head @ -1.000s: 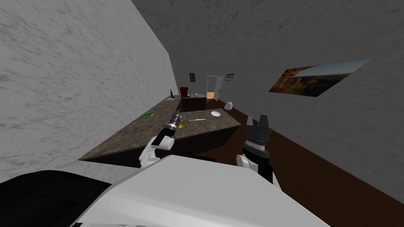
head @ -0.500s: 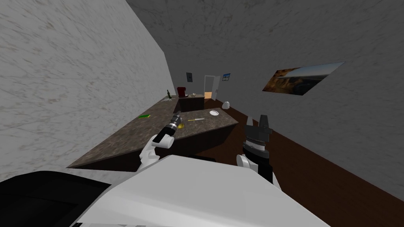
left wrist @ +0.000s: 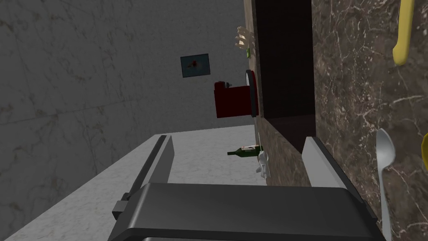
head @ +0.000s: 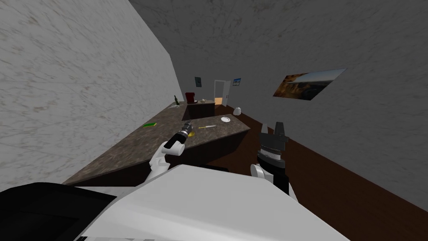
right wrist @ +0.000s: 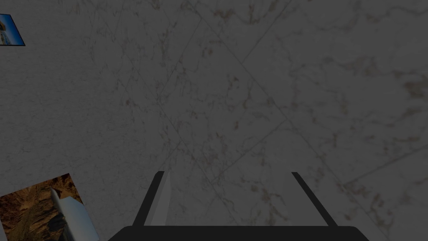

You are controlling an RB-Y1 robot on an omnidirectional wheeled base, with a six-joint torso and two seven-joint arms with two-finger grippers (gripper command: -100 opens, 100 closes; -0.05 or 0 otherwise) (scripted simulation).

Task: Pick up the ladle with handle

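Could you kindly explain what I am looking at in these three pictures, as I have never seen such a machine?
It is a two-armed robot in a simulated house. The wide picture comes from its head; the other two from cameras on its wrists. The left pincer, open and holding nothing, reaches over a brown marbled counter. On it lie a yellow utensil, likely the ladle, a yellow-handled tool, a white plate and a green sponge. The right pincer is open too, raised beside the counter.
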